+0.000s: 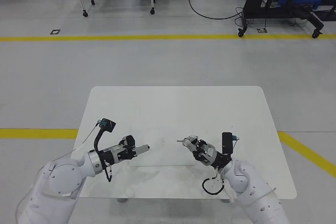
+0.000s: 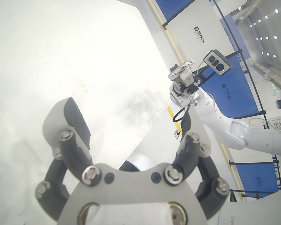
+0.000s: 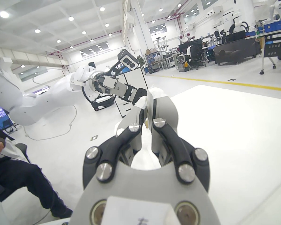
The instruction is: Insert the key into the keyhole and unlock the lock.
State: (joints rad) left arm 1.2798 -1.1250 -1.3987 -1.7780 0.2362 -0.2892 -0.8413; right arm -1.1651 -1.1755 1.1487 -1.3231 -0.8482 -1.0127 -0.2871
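Near the middle of the white table (image 1: 173, 106), the right gripper (image 1: 186, 140) was clenched, its fingers (image 3: 140, 115) pressed together on a small thin piece jutting from its tip toward 9 o'clock. That piece looked like the key (image 1: 181, 140), held well above the tabletop. At 9 o'clock from the key, a little apart, the left gripper (image 1: 144, 148) hung released and empty, its fingers (image 2: 70, 115) spread wide and its tip pointing toward 3 o'clock at the right gripper.
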